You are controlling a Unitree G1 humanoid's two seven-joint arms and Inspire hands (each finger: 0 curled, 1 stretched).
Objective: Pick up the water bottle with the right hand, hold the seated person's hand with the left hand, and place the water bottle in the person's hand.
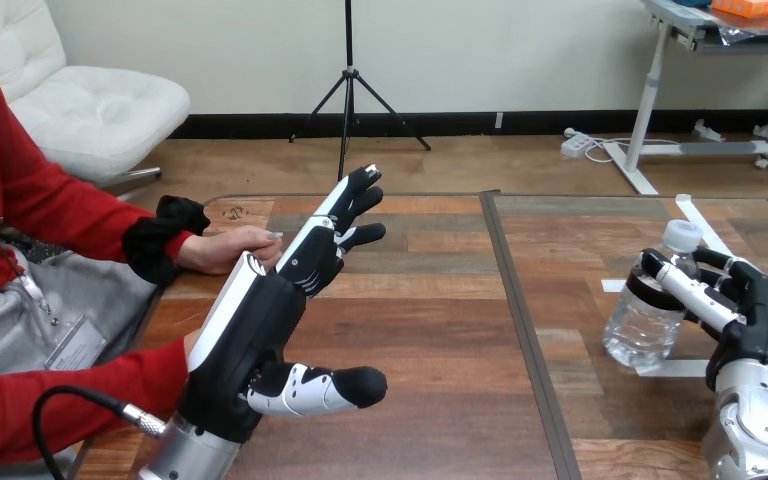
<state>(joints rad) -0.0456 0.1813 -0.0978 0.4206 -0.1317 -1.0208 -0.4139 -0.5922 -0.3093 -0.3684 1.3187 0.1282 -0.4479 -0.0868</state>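
our right hand (pixel 755 310) curls its fingers round the water bottle (pixel 650 320), upright at the table's (pixel 440 330) right. thin clear plastic: probably light, slick, crushable, so we'd grip mid-body gently. our left hand (pixel 260 330) spreads open, empty, beside the person's hand (pixel 225 250).

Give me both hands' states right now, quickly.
Left hand: open, fingers straight, beside the person's hand, not holding it.
Right hand: closing on the water bottle, fingers curled round it.
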